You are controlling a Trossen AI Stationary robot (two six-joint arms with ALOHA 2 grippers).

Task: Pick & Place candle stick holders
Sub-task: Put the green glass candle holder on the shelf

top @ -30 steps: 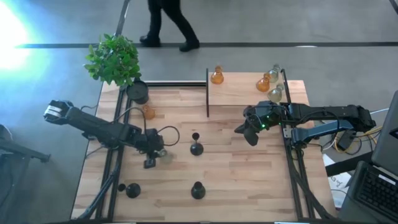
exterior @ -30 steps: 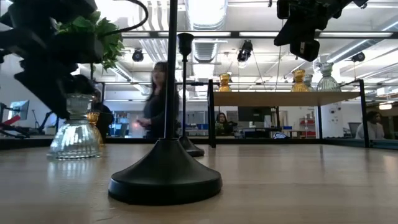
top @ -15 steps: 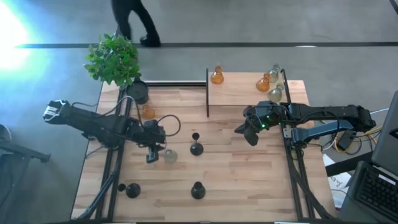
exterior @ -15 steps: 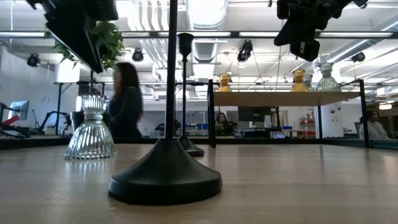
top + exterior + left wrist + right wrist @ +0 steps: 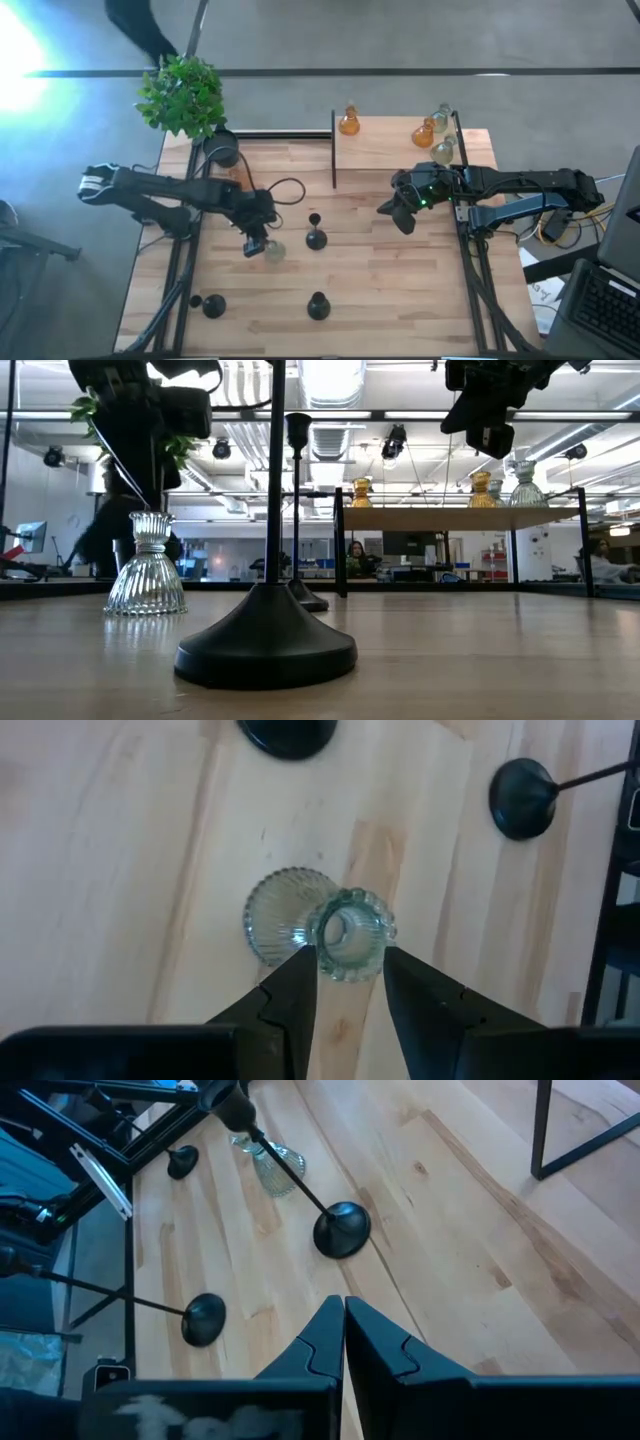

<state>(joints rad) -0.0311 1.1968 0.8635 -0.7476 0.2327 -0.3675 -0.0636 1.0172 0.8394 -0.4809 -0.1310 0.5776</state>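
On the worktop my left hand hangs over the clear holder, fingers half open beside its rim, not gripping. I should lower straight, then close gently on the neck. My right hand waits shut near the shelf.

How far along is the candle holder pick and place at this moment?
Not done yet: four glass holders stand on the raised shelf. In hand: the left gripper hangs open above the clear holder on the table, not gripping it. Left: that one, an amber holder and the black holders. The right gripper waits shut.
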